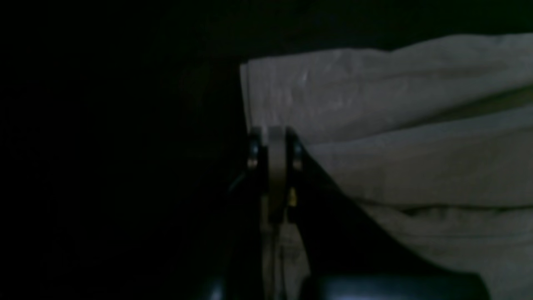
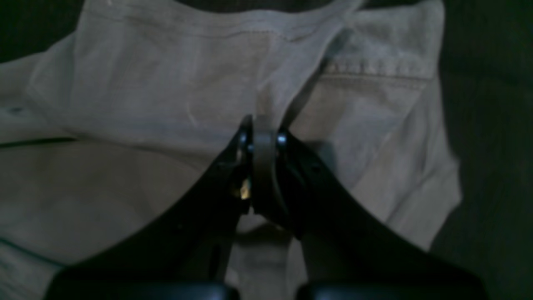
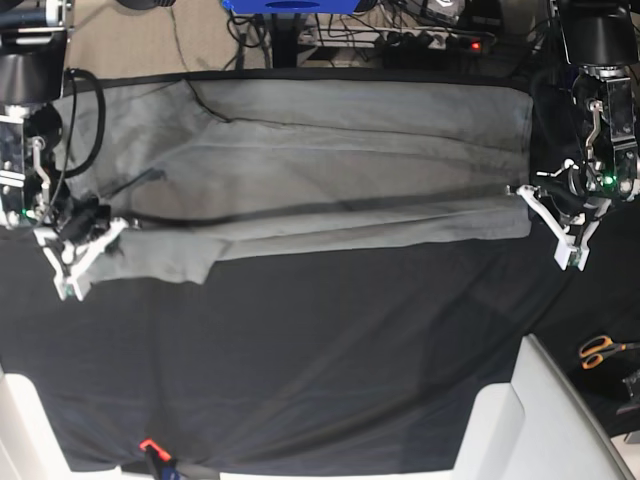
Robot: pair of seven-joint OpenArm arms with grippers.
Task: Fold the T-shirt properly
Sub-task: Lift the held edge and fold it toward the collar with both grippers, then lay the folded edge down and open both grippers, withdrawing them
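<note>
While both arms reach down at opposite ends of the tabletop, a plain light grey short-sleeved cotton T-shirt [image 3: 300, 160] lies stretched lengthwise between them on a large black cloth [image 3: 320, 360] that covers the surface. Seen from the base camera, the left gripper [image 3: 572, 250] sits at the shirt's straight hem end, and the right gripper [image 3: 70, 275] sits at the sleeve and collar end. Its long body is folded over on itself, with a dark crease line running along its length and a short flap of fabric hanging lower just beside the right jaws. From the left wrist camera, the left jaws are pressed together, pinching a thin edge of the grey fabric at the shirt's corner, with layered folds spreading away to one side and darkness on the other. From the right wrist camera, the right jaws are likewise pressed together on a raised ridge of the fabric, with a stitched sleeve hem just beyond and to one side of them. Orange-handled scissors [image 3: 600, 350] lie well apart from the left jaws, off the cloth.
</note>
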